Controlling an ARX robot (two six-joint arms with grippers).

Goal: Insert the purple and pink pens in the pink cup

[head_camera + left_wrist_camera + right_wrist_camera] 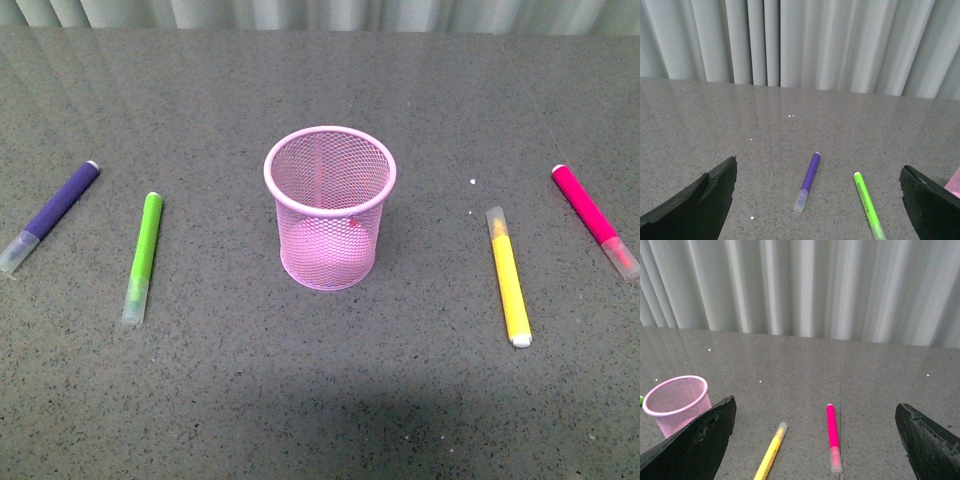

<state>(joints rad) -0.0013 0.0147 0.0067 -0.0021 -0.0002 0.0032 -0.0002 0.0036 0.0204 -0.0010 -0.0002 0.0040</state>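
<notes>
The pink cup [328, 250] stands upright in the middle of the table [320, 400], and nothing is in it. Neither pen is in yet.

The purple pen [55, 213] lies flat by the left edge of the table. Its clear cap points at the near edge and its other end tips toward the middle of the far edge. The pink pen [592, 218] lies flat by the right edge, with its cap toward the near edge too. A green marker [144, 255] and a yellow marker [508, 288] lie between the 2 pens and the cup (they are not part of the job).

The left gripper [818, 165] is spread wide and has nothing in it. The purple pen [808, 181] lies on the table ahead of it, between the lines of its 2 fingers, with its length running away from the gripper. The right gripper [816, 403] is spread wide and bare too, and the pink pen [832, 432] lies ahead of it the same way.

I think the left arm is closer to the purple pen and the right arm to the pink one. Each pen lies lengthwise, so the fingers could squeeze across its thin middle.
</notes>
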